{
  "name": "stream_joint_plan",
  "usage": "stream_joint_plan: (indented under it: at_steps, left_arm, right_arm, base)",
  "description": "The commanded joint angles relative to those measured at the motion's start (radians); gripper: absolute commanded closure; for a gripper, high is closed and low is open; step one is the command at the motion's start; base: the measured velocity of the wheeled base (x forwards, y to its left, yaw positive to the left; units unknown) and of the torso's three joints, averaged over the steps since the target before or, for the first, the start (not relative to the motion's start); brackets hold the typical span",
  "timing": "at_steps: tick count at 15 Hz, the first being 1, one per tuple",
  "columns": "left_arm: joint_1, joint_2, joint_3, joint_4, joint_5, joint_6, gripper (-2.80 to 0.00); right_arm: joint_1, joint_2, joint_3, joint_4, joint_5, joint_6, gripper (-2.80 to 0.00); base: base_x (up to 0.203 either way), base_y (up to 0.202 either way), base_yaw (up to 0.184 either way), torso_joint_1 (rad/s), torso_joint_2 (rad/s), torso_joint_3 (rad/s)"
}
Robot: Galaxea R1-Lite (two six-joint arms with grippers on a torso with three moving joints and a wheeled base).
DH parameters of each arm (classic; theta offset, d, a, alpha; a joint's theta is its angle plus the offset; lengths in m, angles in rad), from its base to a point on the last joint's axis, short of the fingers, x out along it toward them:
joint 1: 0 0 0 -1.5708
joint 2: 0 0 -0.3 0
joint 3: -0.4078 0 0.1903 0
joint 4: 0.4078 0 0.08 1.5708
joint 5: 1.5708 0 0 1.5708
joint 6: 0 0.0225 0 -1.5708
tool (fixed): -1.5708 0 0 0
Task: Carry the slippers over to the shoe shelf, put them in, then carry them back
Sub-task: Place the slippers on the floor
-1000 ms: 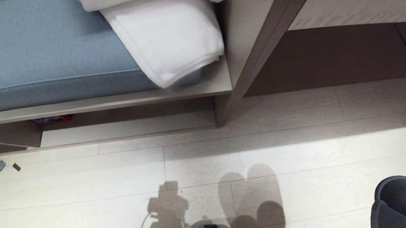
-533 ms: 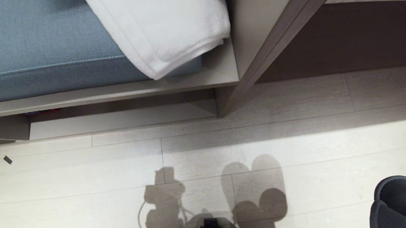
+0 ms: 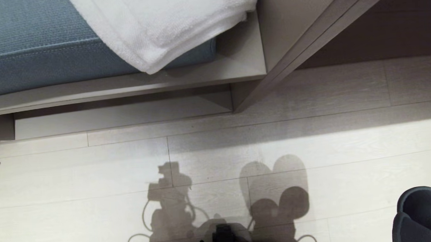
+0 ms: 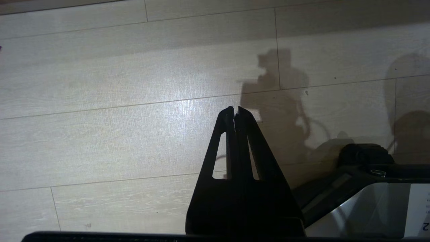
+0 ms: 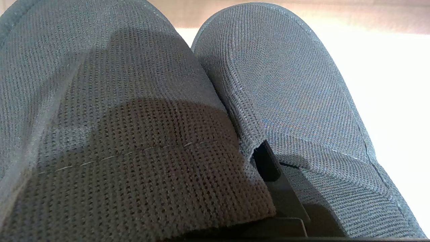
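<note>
Hanging over the pale floor (image 4: 100, 101) in front of the shoe shelf (image 3: 129, 117), the left gripper (image 4: 235, 111) has its fingers pressed together, empty. Right of the shelf, the right gripper (image 5: 265, 161), mostly hidden, seems clamped on the slippers (image 5: 151, 111).

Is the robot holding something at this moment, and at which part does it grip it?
The right gripper holds the slippers, pinched where their foot bands meet. The left gripper is shut and empty.
</note>
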Motion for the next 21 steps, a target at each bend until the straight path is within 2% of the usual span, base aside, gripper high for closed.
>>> stream_joint_plan:
  at_steps: [1,13,16,19,21]
  left_arm:
    - [0.0,0.001,0.0,0.0,0.0,0.0,0.0]
    - [0.0,0.001,0.0,0.0,0.0,-0.001,0.0]
    - [0.0,0.001,0.0,0.0,-0.001,0.001,0.0]
    - [0.0,0.001,0.0,0.0,0.0,0.002,0.0]
    - [0.0,0.001,0.0,0.0,-0.001,0.002,0.0]
  right_arm:
    - [0.001,0.001,0.0,-0.001,0.0,-0.013,0.0]
    - [0.001,0.001,0.0,-0.003,0.001,-0.027,0.0]
    - [0.001,0.018,-0.068,-0.019,0.044,-0.026,0.0]
    - [0.005,0.196,-0.146,-0.068,0.066,-0.021,0.0]
    - [0.009,0.388,-0.177,-0.18,0.069,-0.002,0.0]
  base:
    - [0.0,0.0,0.0,0.002,0.0,-0.196]
    - [0.0,0.0,0.0,0.002,0.0,-0.197]
    - [0.0,0.0,0.0,0.002,0.0,-0.067]
    - [0.0,0.0,0.0,0.0,0.0,0.0]
    - [0.0,0.0,0.0,0.0,0.0,0.0]
